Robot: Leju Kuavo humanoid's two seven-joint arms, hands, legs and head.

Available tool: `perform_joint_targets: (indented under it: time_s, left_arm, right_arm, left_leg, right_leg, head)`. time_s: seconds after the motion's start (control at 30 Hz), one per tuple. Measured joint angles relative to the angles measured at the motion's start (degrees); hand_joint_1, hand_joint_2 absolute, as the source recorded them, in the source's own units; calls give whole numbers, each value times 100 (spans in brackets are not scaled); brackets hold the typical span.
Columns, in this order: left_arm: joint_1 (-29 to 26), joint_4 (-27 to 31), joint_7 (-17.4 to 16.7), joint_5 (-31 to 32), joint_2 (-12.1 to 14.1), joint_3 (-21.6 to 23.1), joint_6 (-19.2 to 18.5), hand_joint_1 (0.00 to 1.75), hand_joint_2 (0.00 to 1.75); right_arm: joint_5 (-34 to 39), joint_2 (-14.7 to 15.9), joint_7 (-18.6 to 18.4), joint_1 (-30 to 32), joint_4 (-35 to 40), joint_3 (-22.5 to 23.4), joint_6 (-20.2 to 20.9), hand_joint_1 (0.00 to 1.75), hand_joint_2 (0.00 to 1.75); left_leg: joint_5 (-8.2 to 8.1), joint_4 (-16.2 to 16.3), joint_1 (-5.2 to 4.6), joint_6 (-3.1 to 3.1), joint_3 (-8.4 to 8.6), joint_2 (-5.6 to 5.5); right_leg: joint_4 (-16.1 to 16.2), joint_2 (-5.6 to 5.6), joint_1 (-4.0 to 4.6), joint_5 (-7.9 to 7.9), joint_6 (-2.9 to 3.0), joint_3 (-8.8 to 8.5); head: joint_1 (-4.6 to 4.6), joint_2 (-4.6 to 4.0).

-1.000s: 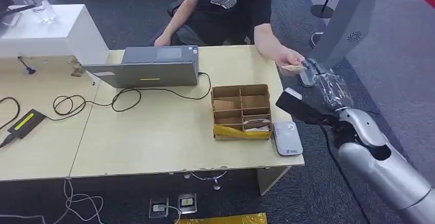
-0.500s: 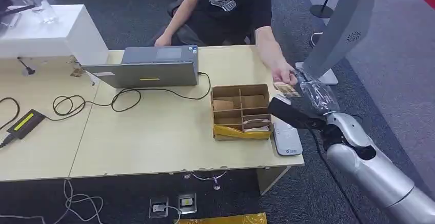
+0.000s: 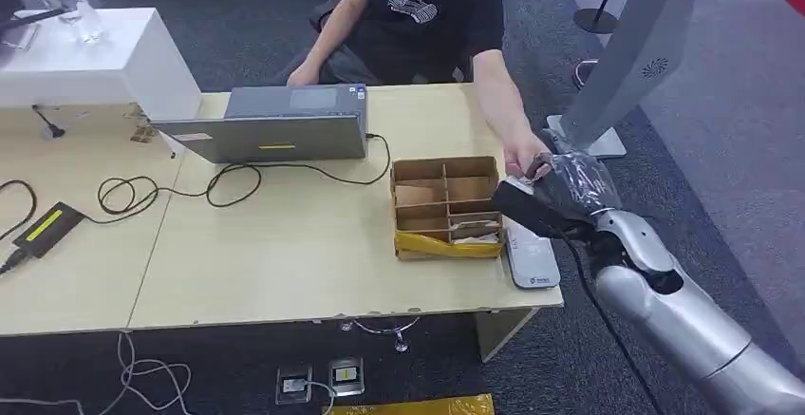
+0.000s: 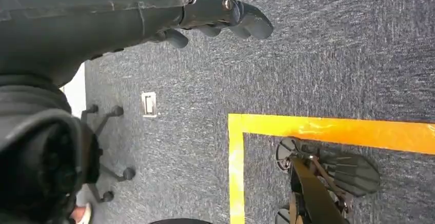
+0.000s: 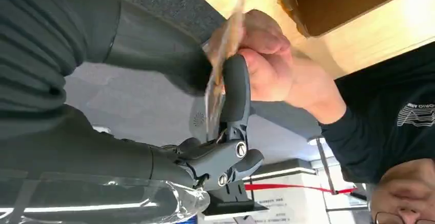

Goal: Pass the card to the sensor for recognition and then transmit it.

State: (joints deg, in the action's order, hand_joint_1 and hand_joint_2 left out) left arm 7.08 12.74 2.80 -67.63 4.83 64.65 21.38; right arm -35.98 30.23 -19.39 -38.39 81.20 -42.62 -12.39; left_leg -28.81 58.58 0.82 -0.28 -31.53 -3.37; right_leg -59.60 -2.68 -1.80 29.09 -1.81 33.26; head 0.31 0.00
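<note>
Right hand, wrapped in clear plastic, hovers over the table's right end, at about 3 o'clock from the divided cardboard box. In the right wrist view the card sits edge-on, pinched between the thick thumb and a dark finger of that hand; a person's hand has its fingertips on the same card. In the head view the person's hand meets the robot's at roughly 10 o'clock of it. The white sensor pad lies flat on the table at 6 o'clock below the right hand, just beside the box. Left hand hangs over grey carpet, fingers loosely curled, holding nothing. A laptop stands at 10 o'clock from the box.
</note>
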Motion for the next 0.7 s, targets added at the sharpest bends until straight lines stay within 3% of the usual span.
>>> perform_joint_targets:
  time_s: [0.7]
  left_arm:
    - [5,0,-61,52,-17,42,13,0,0]
  right_arm:
    - [175,-162,356,265,-789,-2,-321,175,175]
  left_leg:
    - [-1,0,0,0,1,2]
  right_leg:
    - [0,-1,0,0,0,1]
  head:
    - [0,0]
